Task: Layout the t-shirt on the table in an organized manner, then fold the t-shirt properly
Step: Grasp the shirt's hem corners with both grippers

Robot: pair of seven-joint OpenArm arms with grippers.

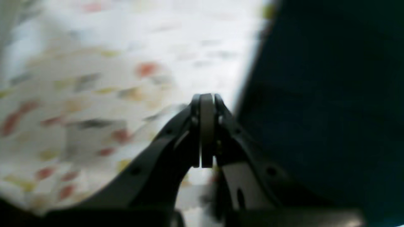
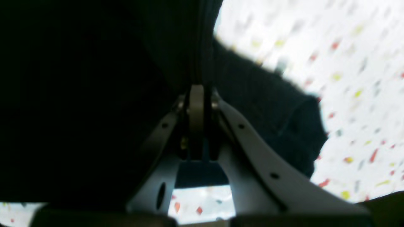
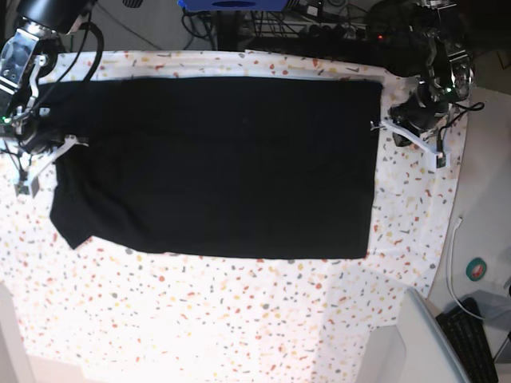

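The black t-shirt (image 3: 215, 167) lies spread flat across the upper middle of the flecked table (image 3: 239, 319), back side up with no print showing. One sleeve sticks out at about 8 o'clock from its center.

The right gripper (image 2: 197, 94) sits at the shirt's 9 o'clock edge, jaws pressed together with dark fabric bunched right at and around the tips. It looks pinched on the cloth, probably the shoulder or sleeve area.

The left gripper (image 1: 206, 101) is at the shirt's 3 o'clock edge. Its jaws are shut with nothing between them, tips over bare table just beside the hem.

Risks, as I judge them:
- Only one side is held, so a pull from the right gripper would likely drag the whole shirt and skew the layout.
- The thin pinch could slip mid-fold.
- The left gripper must open before grabbing, and a closed approach would just shove and wrinkle the hem.
- The wrist views are blurry, so grip depth is unclear.
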